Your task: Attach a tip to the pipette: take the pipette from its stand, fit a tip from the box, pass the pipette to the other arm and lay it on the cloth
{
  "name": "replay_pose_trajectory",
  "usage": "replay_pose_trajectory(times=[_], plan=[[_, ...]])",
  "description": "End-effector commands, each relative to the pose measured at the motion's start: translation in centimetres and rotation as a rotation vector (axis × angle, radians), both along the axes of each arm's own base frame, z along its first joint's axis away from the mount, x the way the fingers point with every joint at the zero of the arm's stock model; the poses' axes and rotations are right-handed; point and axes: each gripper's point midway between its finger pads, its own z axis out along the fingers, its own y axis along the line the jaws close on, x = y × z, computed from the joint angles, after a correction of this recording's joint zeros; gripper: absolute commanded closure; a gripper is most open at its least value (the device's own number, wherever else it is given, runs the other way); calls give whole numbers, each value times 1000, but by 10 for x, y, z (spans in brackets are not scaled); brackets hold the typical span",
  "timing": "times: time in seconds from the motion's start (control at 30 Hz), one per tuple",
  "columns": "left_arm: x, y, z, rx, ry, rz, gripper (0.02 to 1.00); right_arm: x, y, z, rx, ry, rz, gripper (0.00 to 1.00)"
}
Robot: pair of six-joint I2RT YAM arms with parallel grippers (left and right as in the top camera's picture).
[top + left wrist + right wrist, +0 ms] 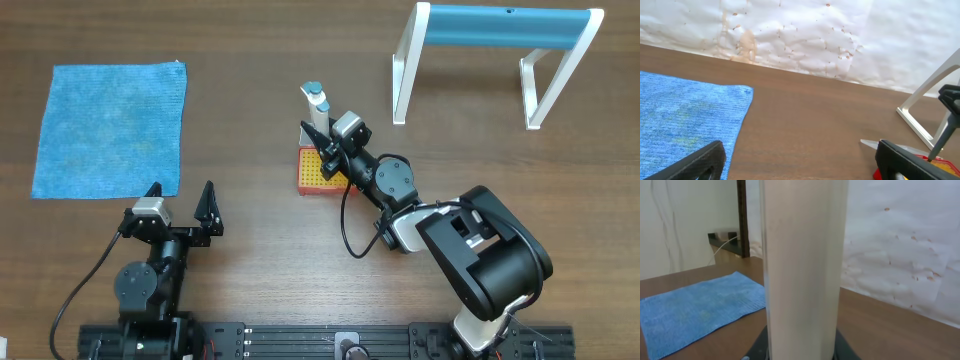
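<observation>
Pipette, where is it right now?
In the top view the pipette is near the middle, held in the right gripper at the tip box, right of the cloth and left of the stand.

- Left arm (152, 262) — folded back close to its base at the bottom left of the top view, wrist low and pointing up the table.
- Left gripper (181, 195) — wide open, the two black fingers (692, 164) spread far apart.
- Right arm (478, 250) — stretched from its base at the bottom right toward the middle, forearm slanting up and to the left.
- Right gripper (320, 138) — closed around the pipette (315, 98), holding it upright, the pale body standing just in front of the wrist camera.
</observation>
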Motion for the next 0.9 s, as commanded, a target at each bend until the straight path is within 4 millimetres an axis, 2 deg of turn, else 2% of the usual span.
replay_pose_trajectory(times=[0.03,0.9], plan=[[0,0,-2,2,4,-2,51,2,6,-6,-12,-1,32,919],[0,0,-2,2,4,-2,53,-1,11,-23,-38,36,67,919]])
